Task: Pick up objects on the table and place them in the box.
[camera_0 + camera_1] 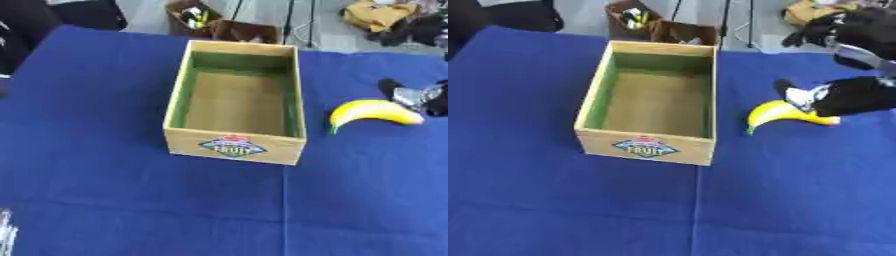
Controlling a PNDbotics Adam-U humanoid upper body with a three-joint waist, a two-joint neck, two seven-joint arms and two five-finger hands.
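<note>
One banana (pixel 374 113) on blue cloth (pixel 105 200), just right of empty box (pixel 234 146). Right hand (pixel 846 97) above its far end; not grasping yet. Step: pickup. Next: secure hold, lift over box wall.

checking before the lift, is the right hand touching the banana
Not touching. The right eye view shows the right hand over the far end of the banana, with a gap in height between them.
</note>
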